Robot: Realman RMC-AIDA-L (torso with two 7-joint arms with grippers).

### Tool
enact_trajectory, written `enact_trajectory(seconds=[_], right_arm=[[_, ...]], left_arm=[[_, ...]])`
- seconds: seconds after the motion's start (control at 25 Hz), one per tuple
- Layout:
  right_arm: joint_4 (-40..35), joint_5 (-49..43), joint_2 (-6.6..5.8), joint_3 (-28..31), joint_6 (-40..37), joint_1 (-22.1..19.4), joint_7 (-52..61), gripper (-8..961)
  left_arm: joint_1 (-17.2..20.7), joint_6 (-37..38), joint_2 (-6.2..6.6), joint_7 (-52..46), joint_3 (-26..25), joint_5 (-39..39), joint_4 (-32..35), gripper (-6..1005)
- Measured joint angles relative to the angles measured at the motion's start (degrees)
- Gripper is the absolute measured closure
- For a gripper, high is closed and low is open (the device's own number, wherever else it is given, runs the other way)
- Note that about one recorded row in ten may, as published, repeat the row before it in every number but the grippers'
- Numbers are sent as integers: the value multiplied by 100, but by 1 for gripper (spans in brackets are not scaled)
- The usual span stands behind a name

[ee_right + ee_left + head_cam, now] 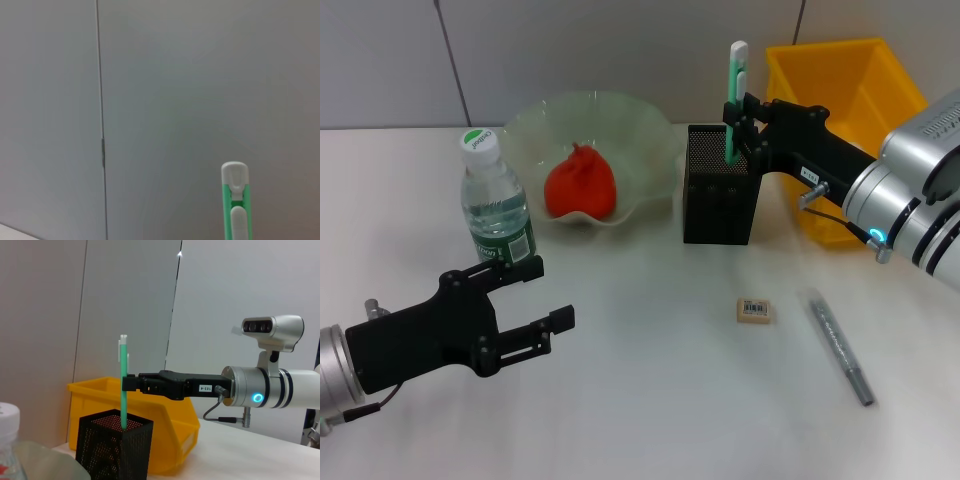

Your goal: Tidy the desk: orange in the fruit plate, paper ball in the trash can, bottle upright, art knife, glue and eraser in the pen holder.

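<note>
**Art knife held upright in the pen holder**

The right gripper [745,125] is clamped on the green art knife [733,100], which stands upright with its lower end inside the black mesh pen holder [720,195] near the far edge of the tabletop [650,400]. Just right of the pen holder, toward the far right corner, sits the yellow trash can [840,90]. The glass fruit plate [650,150] lies at the middle of the far edge with the orange [580,185] in it. The bottle [495,205] stands upright beside the plate, on its left. The eraser [754,310] lies on the tabletop in front of the pen holder, and the grey glue pen [840,345] lies flat toward the right edge, apart from the eraser. The left gripper [540,295] hovers over the near left part of the tabletop with its fingers spread and nothing between them
</note>
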Motion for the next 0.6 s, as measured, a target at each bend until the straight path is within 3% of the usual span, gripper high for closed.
enact_trajectory(seconds=[0.48, 0.6], right_arm=[[9, 0, 0, 0, -6, -38, 2, 784], [13, 0, 0, 0, -23, -46, 1, 702]], left_arm=[[30, 31, 0, 1, -6, -5, -1, 246], [34, 49, 0, 2, -6, -4, -1, 246]])
